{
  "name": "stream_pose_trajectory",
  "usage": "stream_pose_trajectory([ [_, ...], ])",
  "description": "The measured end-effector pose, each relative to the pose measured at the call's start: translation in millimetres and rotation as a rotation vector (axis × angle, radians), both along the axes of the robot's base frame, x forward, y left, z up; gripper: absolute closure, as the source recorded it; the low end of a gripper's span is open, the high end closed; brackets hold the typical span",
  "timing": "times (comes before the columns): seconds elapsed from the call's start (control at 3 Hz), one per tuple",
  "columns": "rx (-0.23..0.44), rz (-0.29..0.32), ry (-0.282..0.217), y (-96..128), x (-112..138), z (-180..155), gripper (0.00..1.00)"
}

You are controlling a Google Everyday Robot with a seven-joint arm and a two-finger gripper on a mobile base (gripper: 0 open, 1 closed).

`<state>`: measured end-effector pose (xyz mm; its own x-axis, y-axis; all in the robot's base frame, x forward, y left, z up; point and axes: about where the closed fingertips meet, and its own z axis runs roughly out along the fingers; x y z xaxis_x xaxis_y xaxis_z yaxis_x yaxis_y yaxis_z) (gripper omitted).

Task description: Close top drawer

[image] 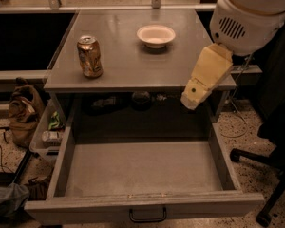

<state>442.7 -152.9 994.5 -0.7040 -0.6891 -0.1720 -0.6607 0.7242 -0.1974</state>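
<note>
One wide, shallow grey drawer, the top drawer [142, 167], is seen pulled well out from under the bench [128, 70] toward the camera, with its flat front lying along the lower edge of the view. A small black loop handle [147, 216] is fixed at the middle of that front. Only the drawer's bare grey floor is shown between its walls. Open floor is left on both sides of it. That room is narrowed on the left by a clear bin [47, 139] just beside the left wall, and on the right by the dark legs of a chair base [256, 175].

The pincer [192, 99] is carried at the end of a cream arm link that slants down from the white arm housing [247, 18] at the upper right. It is held in front of the bench's right front corner, above the rear right part of the open drawer and well apart from the handle. Whether the pincer is open or closed cannot be told.

A gold-and-brown can [90, 56] is stood upright on the bench near the left front edge. A shallow white bowl [156, 35] is set further back near the middle, well apart from the can. Packets are held in the clear bin. A few dark things are lodged in the shadow under the bench top, too dim to be named. A brown bag [23, 110] is slumped on the floor at the far left. The can's printing cannot be read.
</note>
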Motion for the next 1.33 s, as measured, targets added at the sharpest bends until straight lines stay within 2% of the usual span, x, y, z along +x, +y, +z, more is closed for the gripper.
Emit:
stream_pose_trajectory([
  [0.33, 0.014, 0.003, -0.033, 6.0, 1.6, 1.7, 0.0],
  [0.67, 0.087, -0.007, -0.021, 3.9, -11.2, -27.1, 0.0],
  [1.0, 0.19, 0.014, 0.034, 4.5, -34.9, -80.8, 0.0],
  [1.33, 0.321, 0.037, 0.11, 1.5, -61.5, -141.1, 0.0],
])
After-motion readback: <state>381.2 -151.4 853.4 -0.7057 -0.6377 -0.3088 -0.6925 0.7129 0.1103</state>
